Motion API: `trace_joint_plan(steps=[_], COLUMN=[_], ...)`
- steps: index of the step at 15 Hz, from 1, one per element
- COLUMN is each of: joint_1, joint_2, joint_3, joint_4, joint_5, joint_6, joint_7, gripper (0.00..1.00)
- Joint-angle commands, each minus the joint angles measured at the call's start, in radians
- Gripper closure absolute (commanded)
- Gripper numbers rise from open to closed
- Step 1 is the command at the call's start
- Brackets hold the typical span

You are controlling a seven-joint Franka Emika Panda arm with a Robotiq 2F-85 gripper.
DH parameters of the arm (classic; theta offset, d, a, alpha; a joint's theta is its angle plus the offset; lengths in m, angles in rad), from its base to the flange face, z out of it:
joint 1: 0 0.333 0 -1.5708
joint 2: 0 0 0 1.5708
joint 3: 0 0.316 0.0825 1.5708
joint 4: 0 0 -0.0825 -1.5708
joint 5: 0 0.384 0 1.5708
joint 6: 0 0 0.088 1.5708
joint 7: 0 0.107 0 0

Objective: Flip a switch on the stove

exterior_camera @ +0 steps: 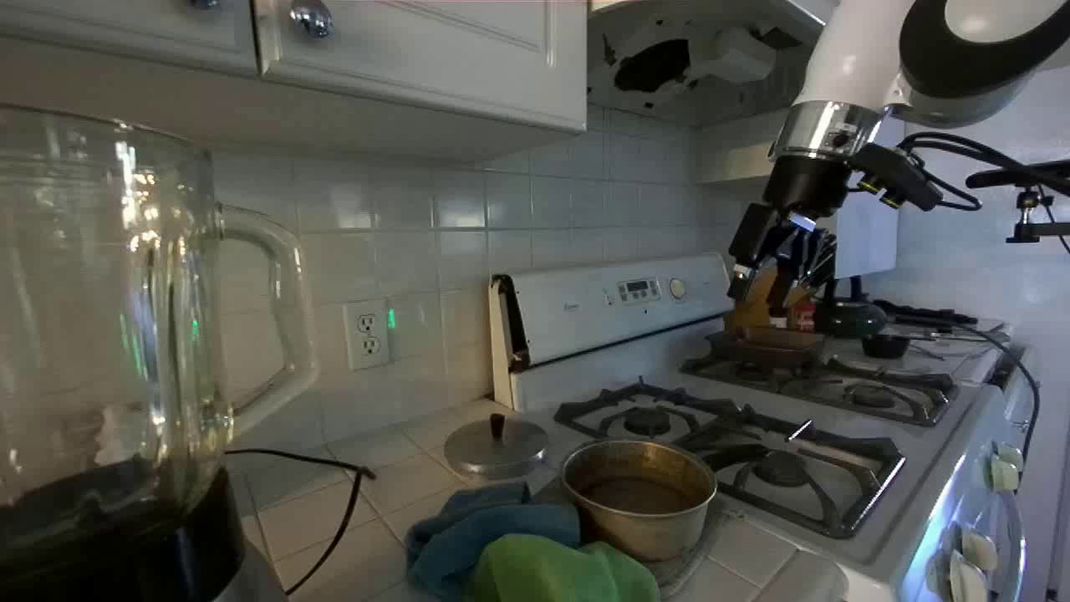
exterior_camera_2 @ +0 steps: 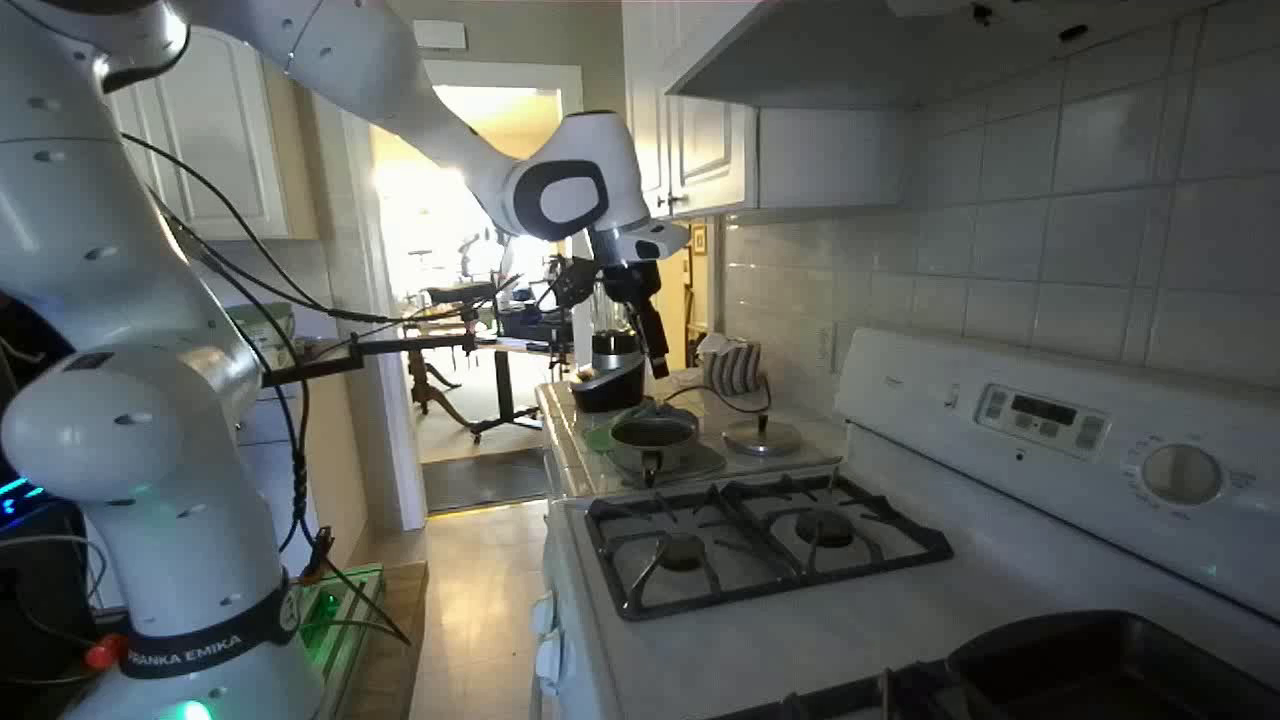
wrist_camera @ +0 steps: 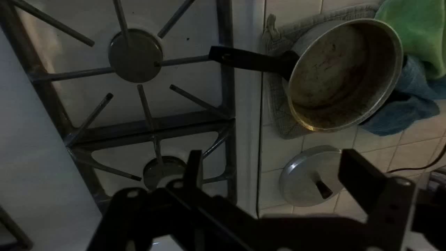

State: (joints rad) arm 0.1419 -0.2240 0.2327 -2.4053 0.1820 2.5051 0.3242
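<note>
The white stove shows in both exterior views (exterior_camera: 577, 326) (exterior_camera_2: 740, 640) and fills the left of the wrist view (wrist_camera: 41, 157). Its upright back panel carries a round dial (exterior_camera_2: 1181, 474), a keypad with display (exterior_camera_2: 1042, 420) and a small switch (exterior_camera_2: 951, 396). The dial also shows in an exterior view (exterior_camera: 677, 288). Pale knobs (exterior_camera: 974, 548) sit on the stove's front. My gripper (exterior_camera: 759, 297) is open and empty, pointing down, raised above the stove and counter. In the wrist view its fingers (wrist_camera: 273, 165) are wide apart and touch nothing. The panel is out of the wrist view.
A metal pot (exterior_camera: 644, 502) stands on the counter beside the stove, its black handle (wrist_camera: 251, 61) reaching over the grate. A lid (wrist_camera: 306, 174) lies nearby. A dark pan (exterior_camera_2: 1110, 660) sits on the grates. The range hood (exterior_camera: 710, 75) hangs above; a blender (exterior_camera: 109, 334) stands on the counter.
</note>
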Motion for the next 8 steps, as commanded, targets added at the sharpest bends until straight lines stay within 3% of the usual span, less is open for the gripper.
trace_joint_plan(steps=[1,8], joint_1=[0.009,-0.007], joint_2=[0.0,0.028], joint_3=[-0.009,-0.014], joint_4=[0.001,0.031], joint_5=[-0.003,-0.01], joint_6=[-0.002,-0.021], joint_7=[0.001,0.04], gripper=[0.0,0.0])
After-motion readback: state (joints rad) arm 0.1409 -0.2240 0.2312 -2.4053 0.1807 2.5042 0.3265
